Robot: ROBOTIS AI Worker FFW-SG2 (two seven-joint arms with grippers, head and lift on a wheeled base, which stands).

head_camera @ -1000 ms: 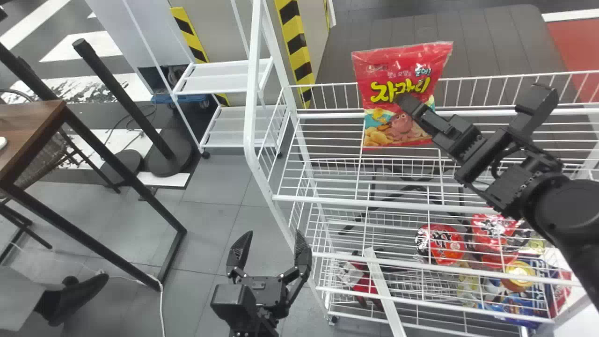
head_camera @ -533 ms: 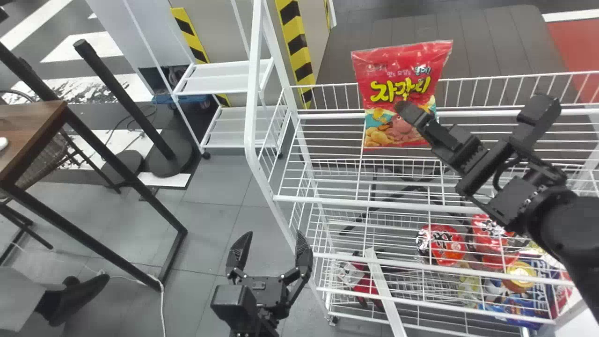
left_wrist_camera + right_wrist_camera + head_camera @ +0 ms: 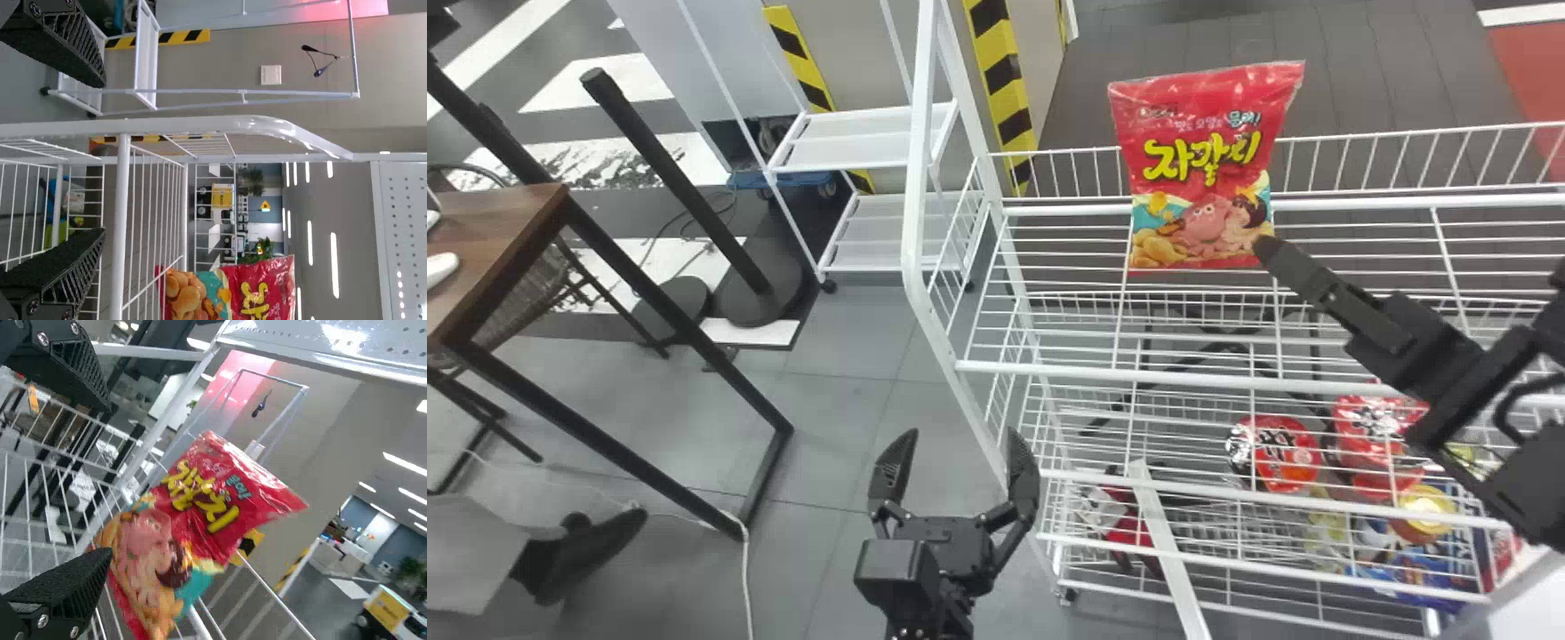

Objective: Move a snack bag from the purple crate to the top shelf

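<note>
Grey tile floor at 8 o'clock in head view, brown-topped desk at 9, black post at 10, small white cart at 11, striped pillar at 12. White wire rack from 12 round to 5.

Bag at 2 o'clock, red with yellow lettering. Stands upright on upper shelf, just in front of back rail, printed face to head camera.

Right gripper at 3 o'clock: fingers wide, one tip just beside bag's lower corner, at bag's 4 o'clock. Contact there: can't tell. In right wrist view, bag just ahead of wide-spread fingers.

Left gripper at 6 o'clock: fingers wide too, pointing toward 12, just left of rack in head view.

Lower in rack: red cups and blue packet at 4 o'clock, seen through wires.
</note>
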